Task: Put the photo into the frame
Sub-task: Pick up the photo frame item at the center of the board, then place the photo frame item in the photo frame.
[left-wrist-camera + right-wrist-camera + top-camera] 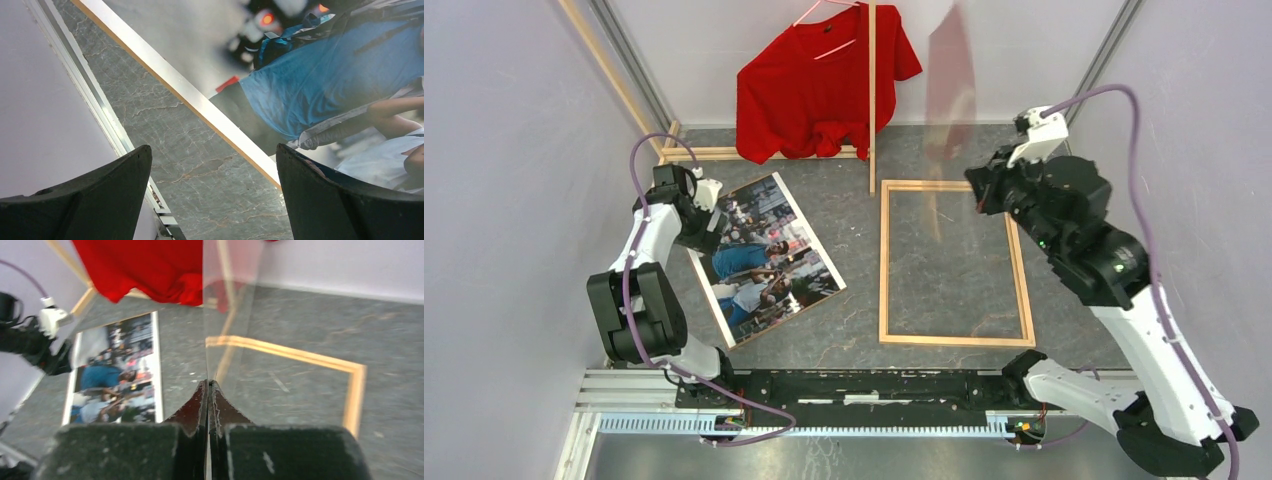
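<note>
The photo [764,262] lies face up and askew on the worktop [864,322], left of the frame [885,262] and not touching it. The left fingers [100,195] stand wide apart astride its white edge. They should lower and pinch the border only. The right fingers [192,410] are clamped on the upright pane [230,315], which should stay off the opening.

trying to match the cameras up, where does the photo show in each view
top external: the photo lies left of centre, tilted.
left wrist: it fills the upper right, white border running diagonally.
right wrist: it lies at the left, mid-height.
shared landmark: the left gripper, open beside the photo's edge.
</note>
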`<state>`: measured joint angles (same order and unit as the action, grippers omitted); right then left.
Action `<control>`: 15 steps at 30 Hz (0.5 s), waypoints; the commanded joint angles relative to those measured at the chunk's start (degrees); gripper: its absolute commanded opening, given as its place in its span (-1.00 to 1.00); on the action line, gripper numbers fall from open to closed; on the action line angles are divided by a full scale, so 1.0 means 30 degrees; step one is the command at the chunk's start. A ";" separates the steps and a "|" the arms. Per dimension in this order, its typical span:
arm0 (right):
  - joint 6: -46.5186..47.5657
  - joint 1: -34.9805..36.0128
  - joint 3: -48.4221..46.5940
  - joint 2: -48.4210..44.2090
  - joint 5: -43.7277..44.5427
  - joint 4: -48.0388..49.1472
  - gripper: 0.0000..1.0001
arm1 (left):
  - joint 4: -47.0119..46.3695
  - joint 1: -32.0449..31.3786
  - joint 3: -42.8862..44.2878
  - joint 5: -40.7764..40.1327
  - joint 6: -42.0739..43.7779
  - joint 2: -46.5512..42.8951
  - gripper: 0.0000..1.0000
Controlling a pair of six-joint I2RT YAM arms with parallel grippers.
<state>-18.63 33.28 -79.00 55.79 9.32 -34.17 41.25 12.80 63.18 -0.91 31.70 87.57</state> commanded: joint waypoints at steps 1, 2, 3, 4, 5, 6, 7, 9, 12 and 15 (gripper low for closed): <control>0.2824 0.0026 -0.3459 0.1054 0.3992 -0.5339 -1.00 | 0.0322 -0.0355 0.0093 0.0795 -0.0653 -0.0785 1.00; 0.2964 0.0039 -0.3980 0.1526 0.4130 -0.6025 -1.00 | 0.0378 -0.0404 0.0027 0.0807 -0.0633 -0.0865 1.00; 0.3017 0.0024 -0.4346 0.1906 0.4167 -0.6505 -1.00 | 0.0396 -0.0443 -0.0054 0.0827 -0.0579 -0.0989 1.00; 0.3169 0.0061 -0.4340 0.2324 0.3938 -0.6839 -1.00 | 0.0398 -0.0474 -0.0141 0.0829 -0.0530 -0.1088 1.00; 0.3204 0.0086 -0.4244 0.2818 0.3722 -0.7153 -1.00 | 0.0413 -0.0481 -0.0214 0.0830 -0.0498 -0.1189 1.00; 0.3144 0.0302 -0.3901 0.3336 0.3500 -0.7436 -1.00 | 0.0400 -0.0500 -0.0275 0.0843 -0.0469 -0.1256 1.00; 0.3048 0.0759 -0.3585 0.3854 0.3492 -0.7602 -1.00 | 0.0399 -0.0488 -0.0334 0.0879 -0.0461 -0.1341 1.00; 0.2810 0.2484 -0.2946 0.4868 0.4430 -0.7804 -1.00 | 0.0401 -0.0487 -0.0422 0.0914 -0.0460 -0.1408 1.00; 0.2581 0.4694 -0.2944 0.7163 0.5445 -0.8340 -1.00 | 0.0399 -0.0494 -0.0507 0.0889 -0.0461 -0.1445 1.00; 0.2431 0.6794 -0.4631 1.0076 0.6755 -0.9171 -1.00 | 0.0399 -0.0540 -0.0522 0.0837 -0.0453 -0.1486 1.00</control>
<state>-11.35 47.29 -88.33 79.46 23.86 -57.32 41.91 11.42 61.89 0.58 31.57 85.17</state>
